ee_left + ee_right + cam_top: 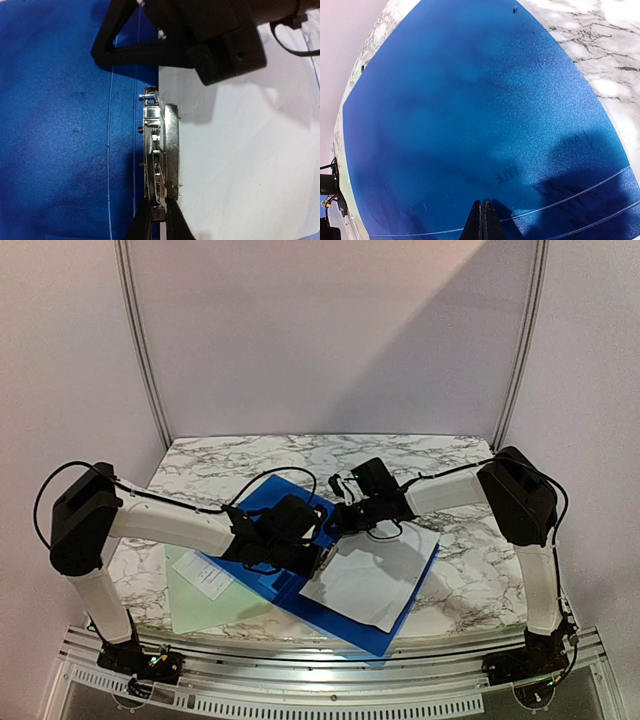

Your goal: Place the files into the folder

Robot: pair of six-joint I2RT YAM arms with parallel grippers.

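Observation:
The blue folder (262,502) lies open on the table. The large white sheet (375,575) rests on its right half, its left edge at the metal clip (162,150) along the spine. My left gripper (318,558) is shut on the near end of the clip, as the left wrist view (160,220) shows. My right gripper (335,522) is shut and empty, its tips (484,217) down on the folder's blue left half (470,110). The smaller printed slip (203,575) lies outside the folder at the left.
A pale green sheet (200,610) lies under the slip at the table's front left. The marble table (470,540) shows round the folder. The folder's near corner reaches the table's front edge (380,650). The two wrists are close together over the spine.

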